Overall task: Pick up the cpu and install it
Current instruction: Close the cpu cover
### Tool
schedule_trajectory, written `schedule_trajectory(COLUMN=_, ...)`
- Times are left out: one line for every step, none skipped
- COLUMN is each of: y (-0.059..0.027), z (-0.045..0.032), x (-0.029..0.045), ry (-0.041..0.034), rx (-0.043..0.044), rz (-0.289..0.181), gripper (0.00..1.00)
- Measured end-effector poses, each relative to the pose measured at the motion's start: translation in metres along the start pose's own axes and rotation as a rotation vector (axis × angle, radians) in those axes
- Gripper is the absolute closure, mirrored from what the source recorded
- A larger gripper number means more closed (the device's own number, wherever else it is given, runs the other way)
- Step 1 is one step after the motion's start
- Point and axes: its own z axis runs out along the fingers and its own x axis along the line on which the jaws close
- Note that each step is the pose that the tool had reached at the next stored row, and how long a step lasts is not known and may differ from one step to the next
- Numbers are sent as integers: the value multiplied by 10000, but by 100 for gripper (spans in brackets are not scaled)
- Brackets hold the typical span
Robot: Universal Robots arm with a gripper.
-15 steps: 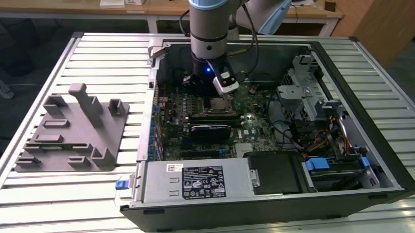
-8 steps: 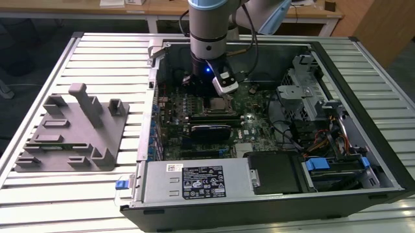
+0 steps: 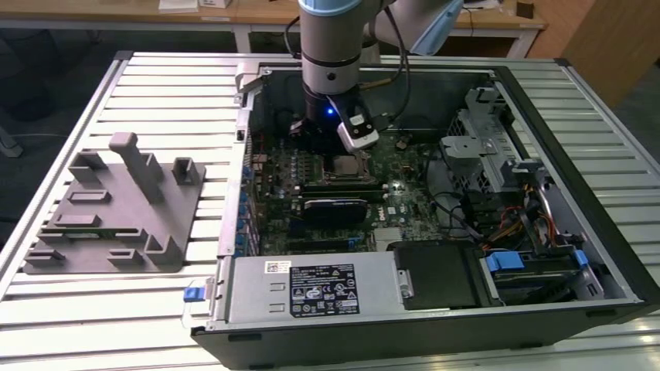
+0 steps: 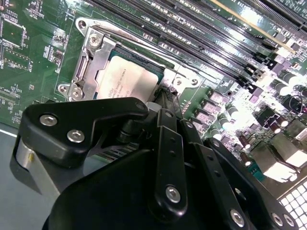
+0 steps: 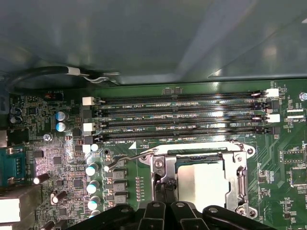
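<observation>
The cpu lies flat inside the metal socket frame on the green motherboard, silvery top up. It also shows in the second wrist view, the cpu, and small in the exterior view, the cpu. My gripper hangs low inside the open computer case, its dark fingers close together at the socket's edge beside the chip, by the thin wire lever. In the second wrist view the gripper ends at the socket's corner with nothing between the fingers. From outside, the gripper stands just behind the socket.
The open case lies on a slatted table. A grey plastic tray with upright posts sits at the exterior view's left. Memory slots, a black block, the power supply and a drive cage surround the socket.
</observation>
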Motion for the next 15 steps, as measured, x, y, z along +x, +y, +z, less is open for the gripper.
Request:
schedule_trajectory(y=0, z=0, x=0, ry=0, rx=-1, rz=0, gripper=89)
schedule_trajectory(y=0, z=-3, x=0, ry=0, rx=0, rz=1, gripper=89)
schedule_trajectory(y=0, z=-7, x=0, ry=0, rx=0, rz=0, gripper=89)
schedule_trajectory(y=0, z=-14, x=0, ry=1, rx=1, rz=0, gripper=89)
schedule_trajectory(y=0, z=-22, x=0, ry=0, rx=-1, rz=0, gripper=89)
schedule_trajectory(y=0, z=-32, x=-1, ry=0, rx=0, rz=0, gripper=89)
schedule_trajectory(y=0, z=-42, x=-1, ry=0, rx=0, rz=1, gripper=89)
schedule_trajectory(y=1, z=-53, x=-1, ry=0, rx=0, rz=0, gripper=89)
schedule_trajectory(y=1, z=-67, x=-2, ry=-1, rx=0, rz=0, gripper=89)
schedule_trajectory(y=1, z=-81, x=-2, ry=-2, rx=0, rz=0, gripper=89)
schedule_trajectory(y=1, z=-95, x=-3, ry=-2, rx=0, rz=0, gripper=89)
schedule_trajectory(y=1, z=-109, x=-3, ry=-3, rx=-1, rz=0, gripper=89)
schedule_trajectory(y=1, z=-128, x=-3, ry=-5, rx=-1, rz=0, gripper=89)
schedule_trajectory(y=1, z=-148, x=-4, ry=-6, rx=0, rz=0, gripper=89)
schedule_trajectory(y=2, z=-169, x=-5, ry=-8, rx=0, rz=0, gripper=89)
